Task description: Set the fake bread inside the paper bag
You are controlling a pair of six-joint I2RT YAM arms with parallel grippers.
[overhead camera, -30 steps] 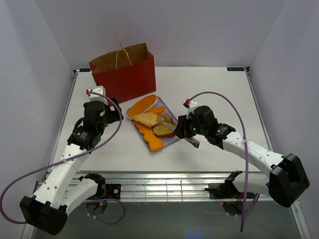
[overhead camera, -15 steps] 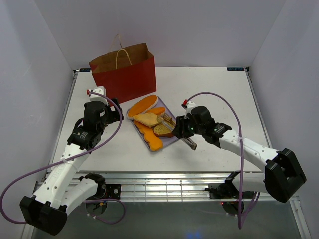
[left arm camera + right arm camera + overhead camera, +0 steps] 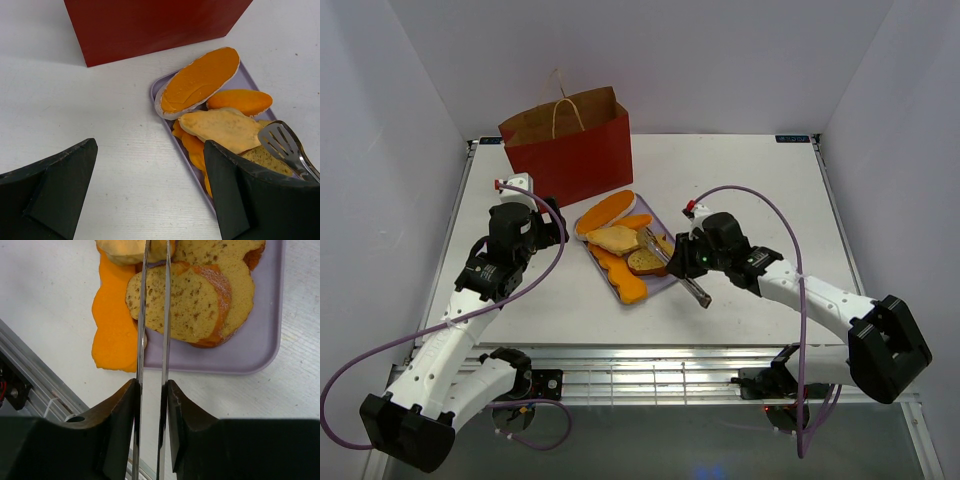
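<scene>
Orange fake bread (image 3: 190, 305) on lavender tray (image 3: 260, 340), beneath tongs (image 3: 697, 293) in right tool (image 3: 151, 386).

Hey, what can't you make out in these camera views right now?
Floor of the paper bag: top view, hidden by its red front wall.
Tips of the tongs in the right claw: right wrist view, cut off by the top edge.
Lower fake bread: every view, covered by upper pieces.
</scene>
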